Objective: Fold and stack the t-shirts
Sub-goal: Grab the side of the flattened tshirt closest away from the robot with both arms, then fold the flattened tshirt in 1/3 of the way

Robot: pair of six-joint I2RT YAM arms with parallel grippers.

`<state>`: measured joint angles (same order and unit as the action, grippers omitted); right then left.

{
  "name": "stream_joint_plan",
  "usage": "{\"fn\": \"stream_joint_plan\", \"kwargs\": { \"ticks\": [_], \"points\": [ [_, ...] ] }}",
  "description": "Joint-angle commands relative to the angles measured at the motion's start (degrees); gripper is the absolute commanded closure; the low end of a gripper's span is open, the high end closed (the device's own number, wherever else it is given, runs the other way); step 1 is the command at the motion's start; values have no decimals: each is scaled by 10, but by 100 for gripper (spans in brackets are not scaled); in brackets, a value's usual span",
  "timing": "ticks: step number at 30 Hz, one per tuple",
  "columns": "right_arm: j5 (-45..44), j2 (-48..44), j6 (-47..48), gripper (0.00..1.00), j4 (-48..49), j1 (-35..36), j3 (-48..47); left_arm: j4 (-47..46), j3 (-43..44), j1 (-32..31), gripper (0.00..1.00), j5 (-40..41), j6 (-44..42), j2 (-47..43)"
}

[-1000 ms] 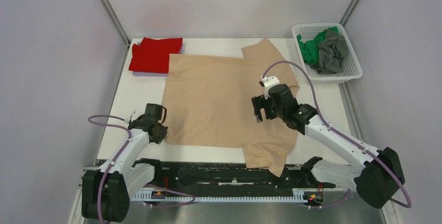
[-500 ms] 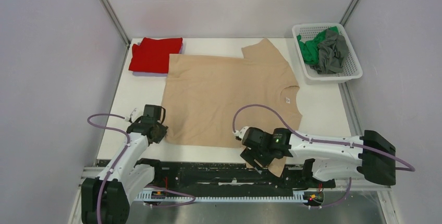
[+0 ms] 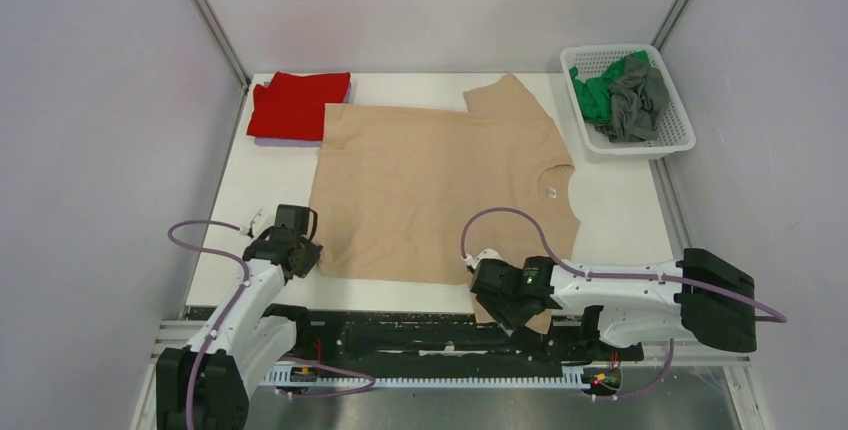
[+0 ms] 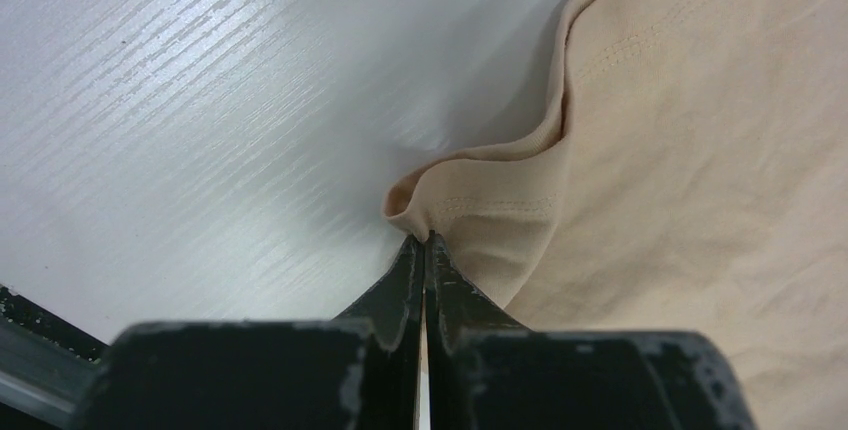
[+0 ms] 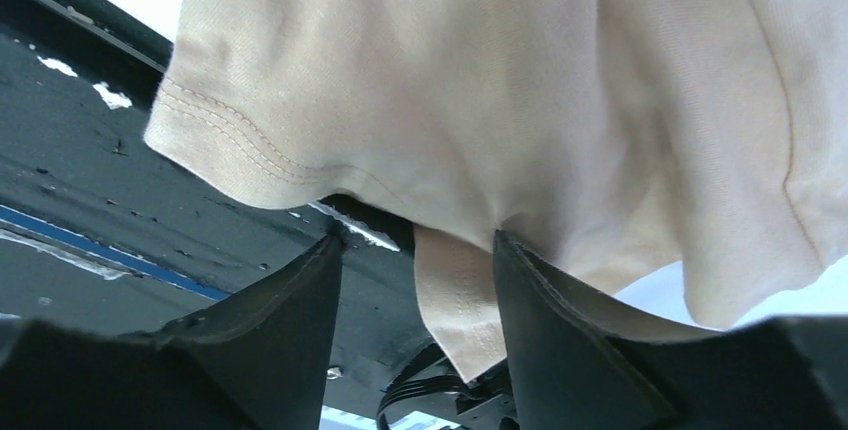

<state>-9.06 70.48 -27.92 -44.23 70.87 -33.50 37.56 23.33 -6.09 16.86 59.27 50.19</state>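
A large beige t-shirt [image 3: 430, 185] lies spread flat on the white table [image 3: 255, 200]. Its near sleeve [image 3: 540, 322] hangs over the table's front edge. My left gripper [image 3: 301, 257] is shut on the shirt's near left hem corner [image 4: 440, 210], its tips [image 4: 426, 242] pinching a small fold just above the table. My right gripper [image 3: 497, 302] is low at the front edge, open, with the hanging sleeve [image 5: 455, 290] between its fingers [image 5: 555, 330]. A folded red t-shirt [image 3: 297, 102] lies at the back left. Green [image 3: 592, 90] and grey [image 3: 635, 100] t-shirts lie crumpled in the basket.
The white mesh basket [image 3: 672, 140] stands at the back right corner. A black rail [image 3: 400, 335] runs along the table's front edge, under the hanging sleeve. Grey walls close in both sides and the back.
My right arm has swung from above the shirt's right side down to the front edge, at the hanging sleeve. The left gripper has stayed on the hem corner.
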Motion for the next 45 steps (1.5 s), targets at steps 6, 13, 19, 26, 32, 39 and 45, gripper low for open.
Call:
{"fn": "stream_joint_plan", "kwargs": {
  "ticks": [6,13,19,26,32,39,45],
  "points": [
    [-190,-26,-50,45,115,-53,19,-9,0,1,98,11,-10,-25],
    [-127,-44,14,45,138,-69,8,-8,4,1,98,8,-12,-24],
    [-82,-19,21,47,128,-69,23,-7,5,1,98,9,-12,-24],
    [-56,-37,17,47,73,-68,45,6,1,1,98,17,-10,-35],
    [-43,-21,8,53,83,-67,73,20,7,1,98,27,-10,-39],
    [-41,-30,-21,98,80,-55,108,63,11,1,98,34,-7,-67],
    [-39,-79,-58,100,-8,-4,57,105,2,-1,98,-8,19,-124]
  ]
}}
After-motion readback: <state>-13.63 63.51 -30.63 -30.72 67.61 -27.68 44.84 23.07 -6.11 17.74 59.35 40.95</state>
